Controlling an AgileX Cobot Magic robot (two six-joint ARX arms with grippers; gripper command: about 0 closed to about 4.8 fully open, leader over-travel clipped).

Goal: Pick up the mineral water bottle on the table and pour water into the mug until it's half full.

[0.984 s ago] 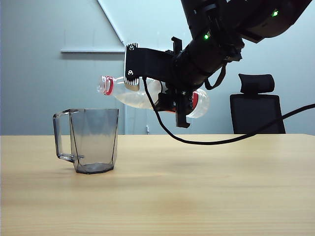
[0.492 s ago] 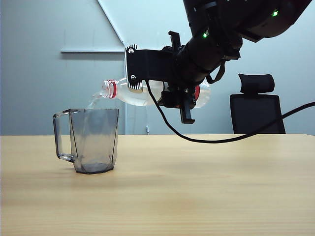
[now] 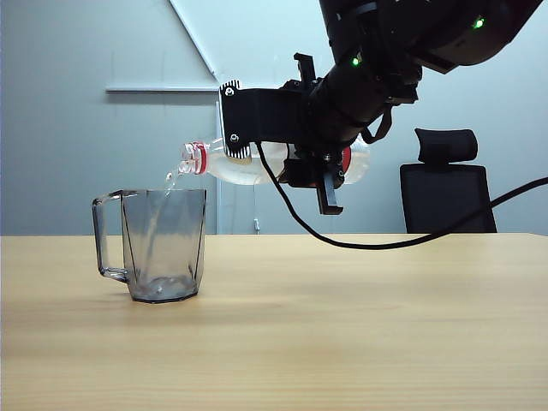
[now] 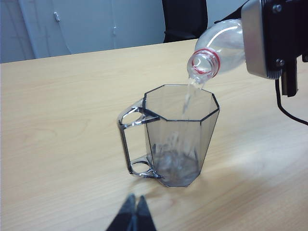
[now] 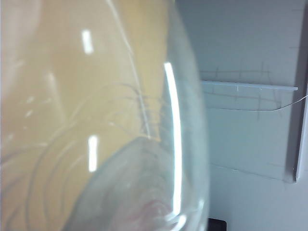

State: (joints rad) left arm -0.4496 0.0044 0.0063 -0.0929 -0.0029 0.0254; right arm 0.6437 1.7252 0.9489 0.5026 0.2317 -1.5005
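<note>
Table: a wide light-wood tabletop with fine grain is seen, running level across the exterior view.
Room: a pale grey-blue wall with a white rail is seen behind; a black office chair is placed at the far right.
Writing: no lettering can be read; only a red patch of the label is glimpsed behind the gripper.
Mineral water bottle: held nearly level above the table, its open neck with the red ring directed left, over the mug's rim.
Water: a thin clear stream is poured from the mouth into the mug; a little is gathered at the bottom.
Mug: stood upright at the left of the table, handle to the left.
Right gripper: clamped around the bottle's body.
Left gripper: kept near the mug's near side, apart from it; its dark tips appear pressed together, though only the ends are shown.
</note>
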